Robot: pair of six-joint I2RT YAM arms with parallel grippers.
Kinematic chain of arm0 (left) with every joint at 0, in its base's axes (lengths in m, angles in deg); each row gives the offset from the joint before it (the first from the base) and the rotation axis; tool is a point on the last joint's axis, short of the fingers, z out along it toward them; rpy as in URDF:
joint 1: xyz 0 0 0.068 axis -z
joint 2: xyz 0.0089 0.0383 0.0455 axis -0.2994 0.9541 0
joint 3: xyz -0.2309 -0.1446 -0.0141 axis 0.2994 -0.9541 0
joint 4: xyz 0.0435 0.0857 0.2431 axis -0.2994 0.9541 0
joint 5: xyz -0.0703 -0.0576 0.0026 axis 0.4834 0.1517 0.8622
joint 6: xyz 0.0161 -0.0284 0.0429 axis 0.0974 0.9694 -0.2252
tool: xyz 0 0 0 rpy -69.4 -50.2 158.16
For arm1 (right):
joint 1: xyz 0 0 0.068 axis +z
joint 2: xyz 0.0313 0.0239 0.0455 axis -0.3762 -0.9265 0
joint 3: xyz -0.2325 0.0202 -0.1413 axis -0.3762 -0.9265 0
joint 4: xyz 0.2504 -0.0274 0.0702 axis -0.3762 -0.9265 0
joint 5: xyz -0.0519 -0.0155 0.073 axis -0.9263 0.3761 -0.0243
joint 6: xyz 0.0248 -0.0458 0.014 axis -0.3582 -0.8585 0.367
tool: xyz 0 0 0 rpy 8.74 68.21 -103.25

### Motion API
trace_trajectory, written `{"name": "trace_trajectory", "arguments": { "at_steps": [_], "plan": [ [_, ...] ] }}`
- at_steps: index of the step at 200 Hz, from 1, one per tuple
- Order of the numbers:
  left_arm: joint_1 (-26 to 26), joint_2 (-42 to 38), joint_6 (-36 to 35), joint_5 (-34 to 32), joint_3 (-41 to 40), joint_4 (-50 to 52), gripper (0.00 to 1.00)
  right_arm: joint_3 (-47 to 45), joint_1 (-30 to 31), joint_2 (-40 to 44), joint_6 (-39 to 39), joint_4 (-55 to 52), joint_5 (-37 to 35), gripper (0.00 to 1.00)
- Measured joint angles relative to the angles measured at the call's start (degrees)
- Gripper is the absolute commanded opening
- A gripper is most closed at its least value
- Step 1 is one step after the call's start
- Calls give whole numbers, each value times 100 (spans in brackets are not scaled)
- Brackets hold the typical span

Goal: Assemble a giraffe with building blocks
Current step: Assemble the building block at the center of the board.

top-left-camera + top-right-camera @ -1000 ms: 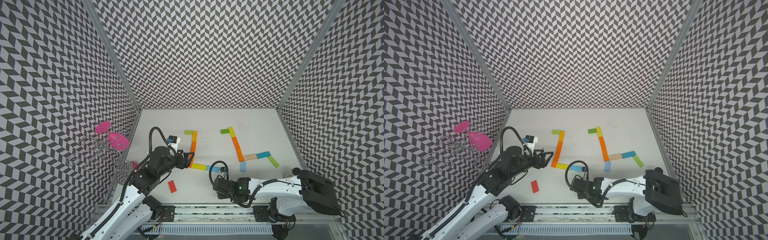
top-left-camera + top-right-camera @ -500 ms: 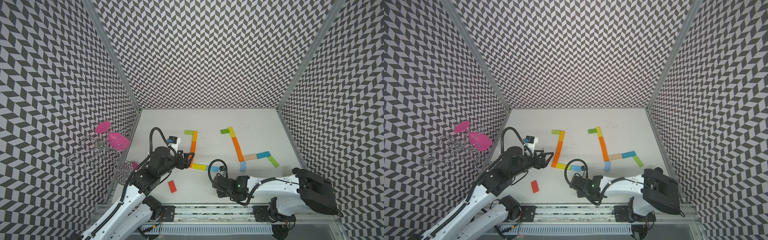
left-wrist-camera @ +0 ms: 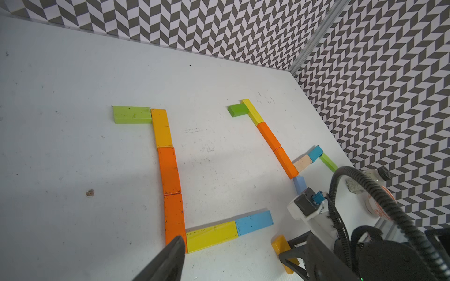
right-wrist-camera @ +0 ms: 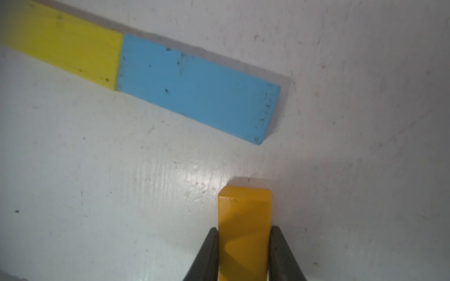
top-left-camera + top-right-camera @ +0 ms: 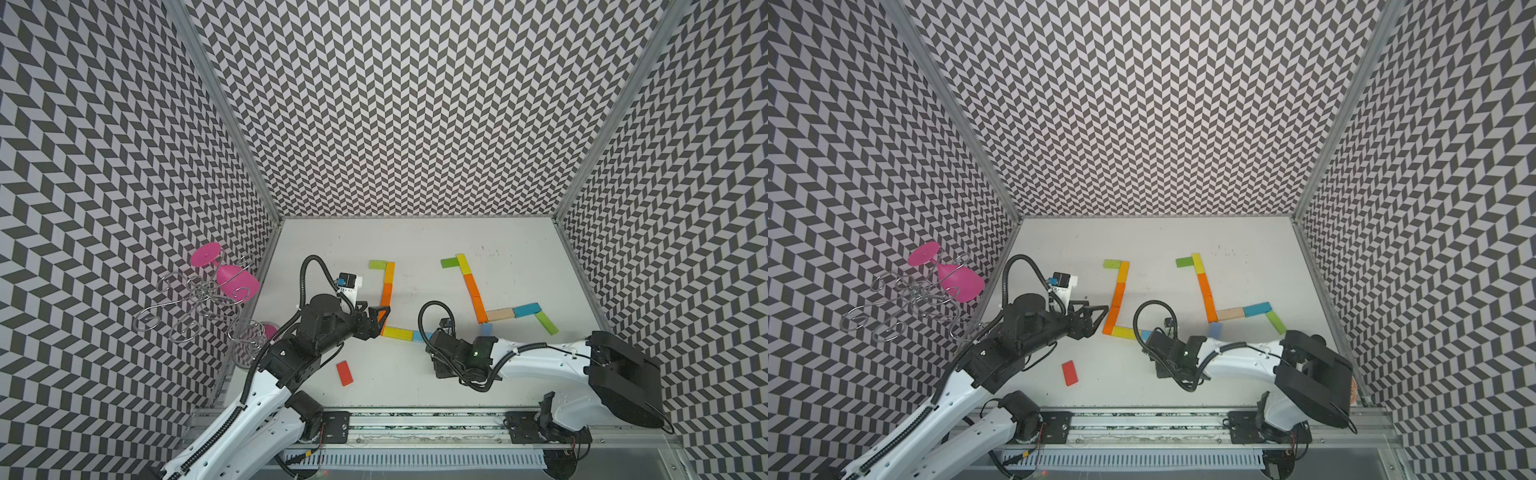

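While the left end effector [image 5: 380, 322] hangs wide open beside the orange column [image 5: 386, 293], the right end effector [image 4: 244, 243] (wider a second ago) now pinches the amber block [image 4: 244, 209]. Bare table [image 4: 170, 182] separates it from the blue block [image 4: 194, 90].

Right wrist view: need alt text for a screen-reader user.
The right gripper is clamped on the sides of an amber block, seen from close above the white table. Beyond it a blue block lies flat, end to end with a yellow block.
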Motion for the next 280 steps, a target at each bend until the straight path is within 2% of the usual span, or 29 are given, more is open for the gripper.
{"name": "trace_trajectory", "arguments": {
  "at_steps": [163,201,280],
  "plan": [
    [111,-94,0,-111,-2,-2,80,208,-315,-254,-212,138,-4,37],
    [111,-94,0,-111,-2,-4,80,208,-319,-254,-225,140,-2,42],
    [111,-94,0,-118,-4,-4,81,345,-321,-238,-404,20,22,61]
  ]
}}
